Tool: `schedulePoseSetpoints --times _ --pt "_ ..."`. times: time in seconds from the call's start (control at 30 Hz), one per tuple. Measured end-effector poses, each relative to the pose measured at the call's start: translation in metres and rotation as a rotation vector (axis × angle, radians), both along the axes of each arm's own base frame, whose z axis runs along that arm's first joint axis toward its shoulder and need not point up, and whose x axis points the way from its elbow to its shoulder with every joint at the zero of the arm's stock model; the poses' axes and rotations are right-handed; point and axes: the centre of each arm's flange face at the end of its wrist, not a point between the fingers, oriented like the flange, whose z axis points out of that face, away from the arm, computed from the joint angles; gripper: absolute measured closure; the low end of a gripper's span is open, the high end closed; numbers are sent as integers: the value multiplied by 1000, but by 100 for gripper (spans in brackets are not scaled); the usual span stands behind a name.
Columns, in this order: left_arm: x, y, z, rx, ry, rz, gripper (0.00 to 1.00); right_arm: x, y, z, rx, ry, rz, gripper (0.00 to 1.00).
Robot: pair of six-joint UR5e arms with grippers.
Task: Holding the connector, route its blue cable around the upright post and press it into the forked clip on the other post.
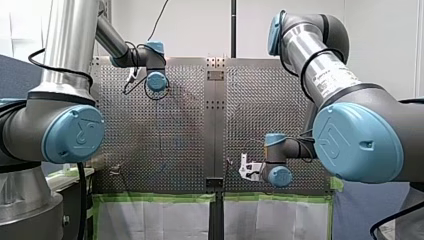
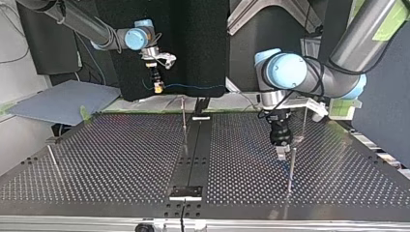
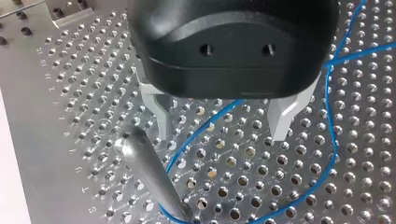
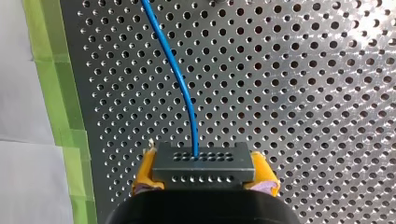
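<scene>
My right pincer (image 4: 204, 176) hangs raised over the counter's (image 2: 121, 159) far edge at the top view's left, clenched on the connector (image 4: 204, 161), whose blue cable (image 4: 180, 79) runs off across the holes. My left pincer (image 3: 222, 135) points down, released, just beside the upright post (image 3: 149, 172), with the cable looping under it. Green tape (image 4: 60, 93) edges the counter.

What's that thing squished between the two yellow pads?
In the right wrist view, a black connector sits clamped between the yellow pads of my right tool, with the blue cable running out of it.
</scene>
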Motion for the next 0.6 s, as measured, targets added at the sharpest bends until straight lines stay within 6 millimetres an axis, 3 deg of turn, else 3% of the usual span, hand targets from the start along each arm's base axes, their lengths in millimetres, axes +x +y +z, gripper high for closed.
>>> schedulePoseSetpoints --times 0.33,0.6 --pt "-1 -9 -3 8 5 -41 0 0 0 0 1 0 0 100" --pt "6 -16 -30 25 55 -54 0 0 0 0 2 1 0 100"
